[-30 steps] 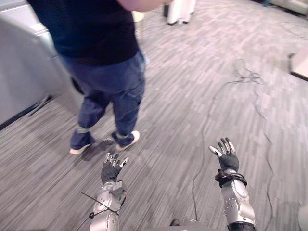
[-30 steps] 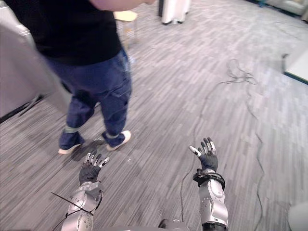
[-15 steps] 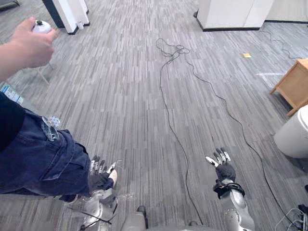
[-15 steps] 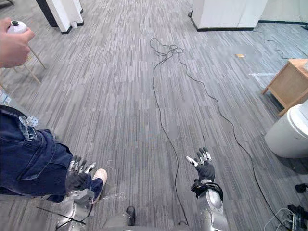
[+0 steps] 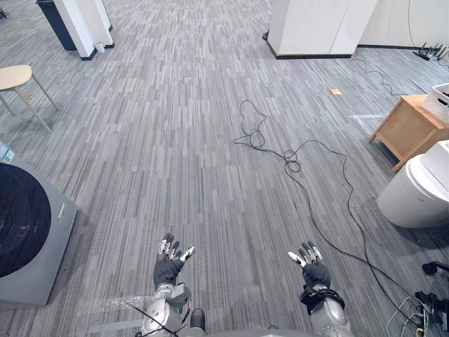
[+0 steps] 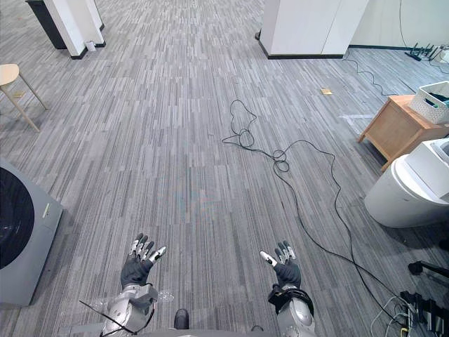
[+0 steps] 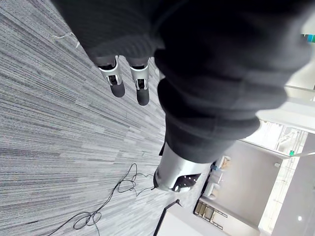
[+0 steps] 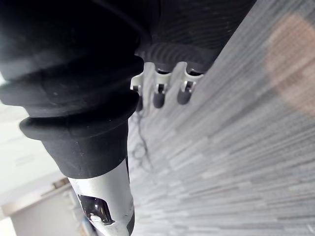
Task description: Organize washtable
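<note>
While the left hand point(image 5: 167, 269) and the right hand point(image 5: 315, 274) hover low over the grey floor point(image 5: 175, 140), fingers spread and holding nothing, a washing machine point(image 5: 31, 232) stands near left, a stool point(image 5: 15, 77) far left, and a wooden cabinet point(image 5: 407, 126) beside a white bin point(image 5: 414, 193) at the right.

A lab-like hall staged as a home, with grey carpet floor point(image 5: 175, 140) and a white pillar point(image 5: 309, 28) far ahead. A washing machine point(image 5: 31, 232) stands left of the left hand point(image 5: 168, 258), and a toilet point(image 5: 414, 193) stands right of the right hand point(image 5: 313, 270).
</note>
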You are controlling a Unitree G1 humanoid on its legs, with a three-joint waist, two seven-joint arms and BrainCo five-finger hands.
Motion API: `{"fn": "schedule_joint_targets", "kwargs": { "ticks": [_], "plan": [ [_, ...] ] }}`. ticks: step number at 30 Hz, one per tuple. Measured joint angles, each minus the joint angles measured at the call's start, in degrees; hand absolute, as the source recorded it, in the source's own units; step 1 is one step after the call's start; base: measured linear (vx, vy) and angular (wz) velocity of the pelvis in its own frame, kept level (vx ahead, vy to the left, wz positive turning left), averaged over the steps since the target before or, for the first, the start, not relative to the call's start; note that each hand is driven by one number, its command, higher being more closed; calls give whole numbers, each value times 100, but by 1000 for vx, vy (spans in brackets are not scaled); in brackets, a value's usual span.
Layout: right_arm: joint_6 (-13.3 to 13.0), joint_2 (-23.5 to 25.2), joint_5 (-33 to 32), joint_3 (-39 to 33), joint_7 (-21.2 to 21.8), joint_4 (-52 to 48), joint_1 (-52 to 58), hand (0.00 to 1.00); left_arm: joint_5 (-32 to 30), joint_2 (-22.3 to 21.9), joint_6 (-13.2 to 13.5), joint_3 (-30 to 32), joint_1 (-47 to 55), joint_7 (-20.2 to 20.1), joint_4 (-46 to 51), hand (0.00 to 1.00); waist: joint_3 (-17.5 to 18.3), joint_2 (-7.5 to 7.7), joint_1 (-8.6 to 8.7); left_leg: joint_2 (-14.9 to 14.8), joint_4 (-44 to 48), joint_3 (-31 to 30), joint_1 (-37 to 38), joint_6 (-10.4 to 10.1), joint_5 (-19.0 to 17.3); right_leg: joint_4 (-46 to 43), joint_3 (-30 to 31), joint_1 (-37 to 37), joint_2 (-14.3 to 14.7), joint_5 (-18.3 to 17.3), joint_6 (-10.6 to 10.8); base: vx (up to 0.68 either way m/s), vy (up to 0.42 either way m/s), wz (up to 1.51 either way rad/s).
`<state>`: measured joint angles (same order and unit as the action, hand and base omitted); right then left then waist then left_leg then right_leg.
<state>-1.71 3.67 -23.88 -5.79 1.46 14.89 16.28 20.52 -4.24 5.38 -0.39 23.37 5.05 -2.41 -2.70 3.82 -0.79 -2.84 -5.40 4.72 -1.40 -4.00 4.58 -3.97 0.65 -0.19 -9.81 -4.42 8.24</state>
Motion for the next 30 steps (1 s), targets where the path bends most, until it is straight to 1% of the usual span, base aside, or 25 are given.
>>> {"fn": "schedule_joint_targets", "kwargs": {
  "ticks": [1, 3, 4, 5, 7, 8, 10, 12, 14, 19, 21, 24, 25, 26, 28, 30],
  "plan": [
    [-1, -3, 0, -4, 0, 4, 2, 0, 0, 31, 9, 11, 7, -2, -26, 0, -7, -10, -4, 2, 0, -2, -3, 29, 20, 6, -7, 0, 0, 0, 0, 0, 0, 0],
    [-42, -48, 2, -47, 4, 246, -31, 0, -37, 104, 36, 71, -120, -8, -450, 0, -28, -43, -6, 4, 0, -10, -10, 29, 21, 19, -22, -2, -2, 0, 0, 0, 0, 2],
    [-44, -92, 8, -75, 1, 490, -107, 0, -73, 136, 37, 106, -232, -7, -825, 0, -39, -62, -8, 4, 0, -12, -16, 29, 22, 20, -31, -4, -2, 1, -2, 0, 0, 0],
    [-52, -160, 79, -177, -5, 956, -210, 0, -121, 191, 34, 172, -371, -6, -1480, 0, -61, -95, -7, 2, 0, -8, -28, 28, 22, 25, -42, -11, -1, 2, -5, 0, 0, 0],
    [-68, -227, 151, -323, -14, 1444, -312, 0, -196, 236, 32, 253, -456, -4, -2090, 0, -92, -131, -4, 0, 0, 13, -36, 27, 20, 43, -43, -16, 1, 9, -15, 0, 0, -2],
    [-99, -312, 198, -476, -19, 1978, -410, 0, -352, 314, 31, 283, -536, -3, -2648, 0, -122, -164, 0, -5, 0, 38, -50, 24, 18, 89, -43, -20, 4, 20, -26, 0, 0, -6],
    [-157, -422, 270, -573, -43, 2535, -495, 0, -496, 402, 46, 282, -655, -5, -3148, 0, -152, -201, 0, -19, 0, 58, -59, 19, 14, 129, -44, -19, 16, 46, -48, 4, -6, -5],
    [-200, -526, 436, -729, -125, 3319, -667, 0, -795, 608, 144, 273, -978, -1, -3936, 0, -189, -249, -8, -56, 1, 114, -55, 16, 14, 155, -30, -18, 50, 96, -71, 8, -18, -8],
    [-225, -526, 504, -761, -148, 3542, -710, 0, -1010, 683, 147, 269, -1054, -2, -4166, 0, -205, -237, 1, -103, 1, 200, -38, -5, 0, 224, 15, -18, 89, 153, -72, 2, -27, -23],
    [-247, -530, 648, -756, -152, 3623, -696, 0, -1207, 728, 244, 233, -1162, -4, -4280, 0, -237, -209, 11, -130, 1, 327, 65, -33, -34, 222, 100, -3, 108, 170, -56, -7, -13, -15],
    [-287, -528, 843, -767, -174, 3982, -801, 0, -1233, 745, 256, 246, -1349, -1, -4612, 0, -242, -200, 0, -127, 0, 339, 92, -32, -34, 221, 98, 16, 103, 179, -48, -30, 2, -4],
    [-253, -468, 1010, -977, -180, 4435, -917, 0, -1246, 777, 248, 410, -1530, -3, -5242, 0, -264, -165, 9, -127, -8, 351, 176, -33, -36, 240, 96, 101, 98, 180, -47, -21, 1, -1],
    [-205, -464, 1110, -1072, -180, 4510, -957, 0, -1268, 770, 210, 608, -1597, -3, -5453, 0, -275, -145, 8, -127, -19, 357, 185, -40, -39, 258, 89, 111, 94, 180, -47, -48, 2, 1],
    [-166, -452, 1199, -1181, -179, 4564, -973, 0, -1274, 769, 187, 736, -1622, -8, -5500, 0, -281, -130, -2, -127, -39, 358, 185, -59, -53, 259, 78, 115, 91, 180, -47, -63, 5, 3],
    [-117, -434, 1291, -1256, -176, 4566, -977, 0, -1273, 770, 155, 792, -1623, -41, -5510, 0, -281, -118, 1, -126, -42, 355, 188, -63, -55, 263, 48, 134, 85, 180, -47, -49, 5, 6],
    [-53, -401, 1327, -1386, -144, 4654, -1014, 0, -1270, 770, 104, 984, -1692, -169, -5643, 0, -280, -97, -1, -120, -45, 336, 225, -65, -57, 312, -17, 210, 68, 177, -48, -28, 0, 6]
  ]
}}
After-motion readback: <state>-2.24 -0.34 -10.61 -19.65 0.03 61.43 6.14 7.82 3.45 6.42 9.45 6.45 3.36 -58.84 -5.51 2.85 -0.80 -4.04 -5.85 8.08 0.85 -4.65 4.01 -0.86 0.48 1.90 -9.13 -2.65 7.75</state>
